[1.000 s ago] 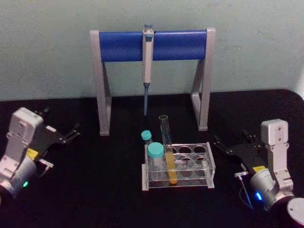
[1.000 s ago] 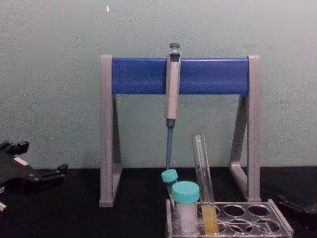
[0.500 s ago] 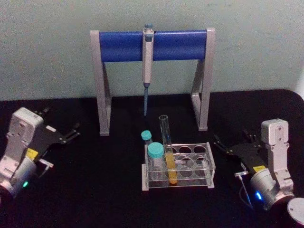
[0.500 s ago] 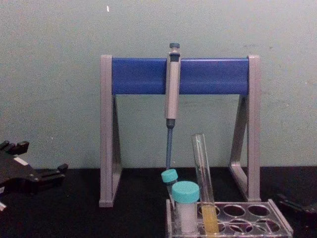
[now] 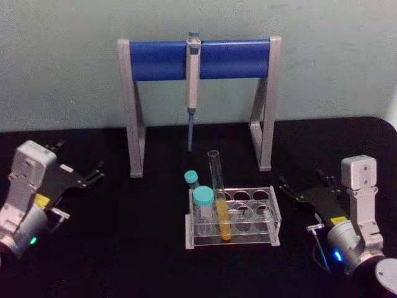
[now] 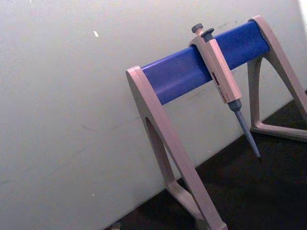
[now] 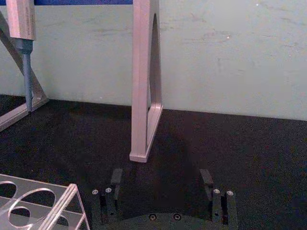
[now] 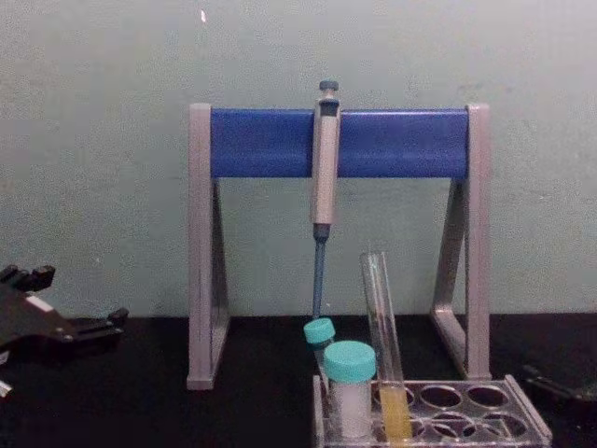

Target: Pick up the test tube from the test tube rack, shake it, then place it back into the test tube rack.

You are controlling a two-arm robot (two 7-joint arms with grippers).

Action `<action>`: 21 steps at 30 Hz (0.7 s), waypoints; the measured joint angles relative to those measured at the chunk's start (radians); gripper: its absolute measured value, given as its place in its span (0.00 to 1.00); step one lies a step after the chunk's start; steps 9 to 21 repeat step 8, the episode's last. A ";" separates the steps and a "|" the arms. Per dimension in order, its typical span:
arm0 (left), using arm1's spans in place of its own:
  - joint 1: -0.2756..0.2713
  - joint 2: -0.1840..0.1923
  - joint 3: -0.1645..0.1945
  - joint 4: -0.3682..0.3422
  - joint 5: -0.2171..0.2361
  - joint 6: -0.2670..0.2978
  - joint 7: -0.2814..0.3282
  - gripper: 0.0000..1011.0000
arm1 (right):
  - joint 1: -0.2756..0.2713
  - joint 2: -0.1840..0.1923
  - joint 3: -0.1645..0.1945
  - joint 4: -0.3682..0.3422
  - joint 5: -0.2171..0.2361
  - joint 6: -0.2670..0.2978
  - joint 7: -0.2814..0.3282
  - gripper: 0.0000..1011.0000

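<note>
- head view: nothing of the task is judged to be done. the test tube (image 5: pixel 218 195) is seated in the test tube rack (image 5: pixel 232 217), leaning slightly, with yellow liquid in its lower part. picking up, shaking and putting back are all left. the left gripper (image 5: pixel 92 173) is parked well to the rack's left with nothing held; its fingers are spread. the right gripper (image 5: pixel 302 186) is set near the rack's right end, spread and empty.
- left wrist view: the pipette stand (image 6: pixel 192 110) and the hanging pipette (image 6: pixel 221 79) are seen against the wall, far from this arm.
- right wrist view: the right gripper's fingers (image 7: pixel 115 178) are held wide apart with bare table between them. a corner of the rack is seen just beside them, and a leg of the stand beyond.
- chest view: the tube is seen rising well above two teal-capped vials (image 8: pixel 349 387), which are seated just beside it on its left. these are judged to crowd a grasp from that side. the pipette tip hangs behind and to the left of the tube, so a straight lift is judged to need care.
</note>
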 joint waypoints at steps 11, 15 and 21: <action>0.000 0.000 0.000 0.000 0.000 0.000 0.000 0.99 | 0.000 0.000 0.000 0.000 0.000 0.000 0.000 0.99; 0.000 0.000 0.000 0.000 0.000 0.000 0.000 0.99 | 0.000 0.000 0.000 0.000 0.000 0.000 0.000 0.99; 0.000 0.000 0.000 0.000 0.000 0.000 0.000 0.99 | 0.000 0.000 0.000 0.000 0.000 0.000 0.000 0.99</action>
